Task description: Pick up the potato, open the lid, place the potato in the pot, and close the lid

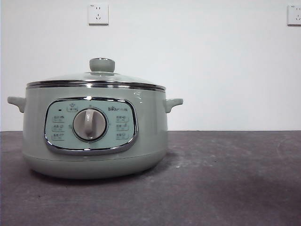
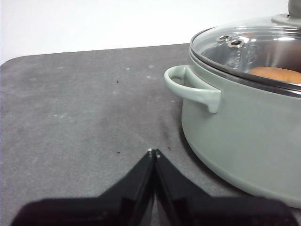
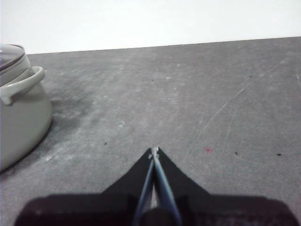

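A dark grey table [image 1: 235, 179] (scuffed, speckled) meets a white wall [image 1: 211, 70] bearing two sockets [image 1: 98, 13].

The right hand [image 3: 154, 149] (jaws pressed together) hovers over the table [image 3: 188, 94], apart from the pot [image 3: 21, 117].
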